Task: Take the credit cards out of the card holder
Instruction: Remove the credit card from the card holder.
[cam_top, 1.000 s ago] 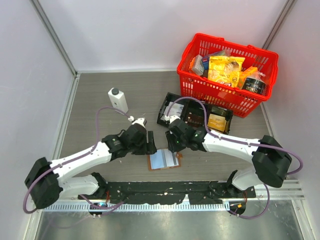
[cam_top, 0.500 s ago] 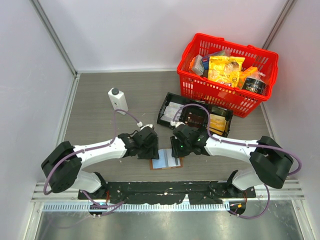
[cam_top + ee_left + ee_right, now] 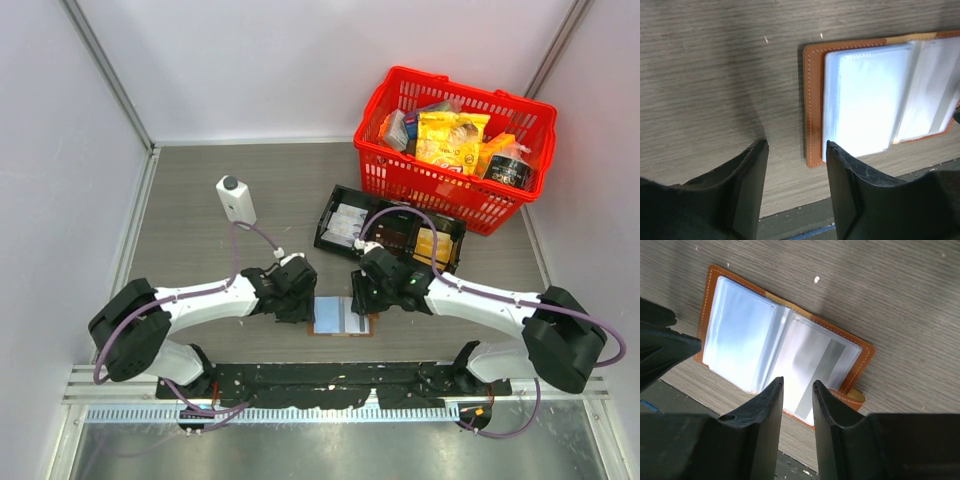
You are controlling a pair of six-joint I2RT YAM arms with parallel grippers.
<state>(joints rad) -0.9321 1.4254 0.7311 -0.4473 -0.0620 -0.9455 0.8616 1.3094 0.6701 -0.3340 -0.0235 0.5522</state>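
Note:
The brown card holder (image 3: 340, 328) lies open and flat on the table near the front edge, its pale bluish pockets up. It shows in the left wrist view (image 3: 812, 105) and the right wrist view (image 3: 865, 357). A credit card (image 3: 812, 370) with a grey stripe sits in its right pocket. My left gripper (image 3: 303, 303) is open and empty just left of the holder, its fingers (image 3: 847, 185) straddling the holder's left edge. My right gripper (image 3: 358, 299) is open a little above the holder's right page, holding nothing.
A black three-compartment tray (image 3: 345, 240) with small packets lies behind the holder. A red basket (image 3: 385, 170) of groceries stands at the back right. A white bottle (image 3: 236, 200) stands at the back left. A black rail (image 3: 300, 378) runs along the front.
Both grippers have come down and moved slightly further apart. The holder now lies squarer and a little further right.

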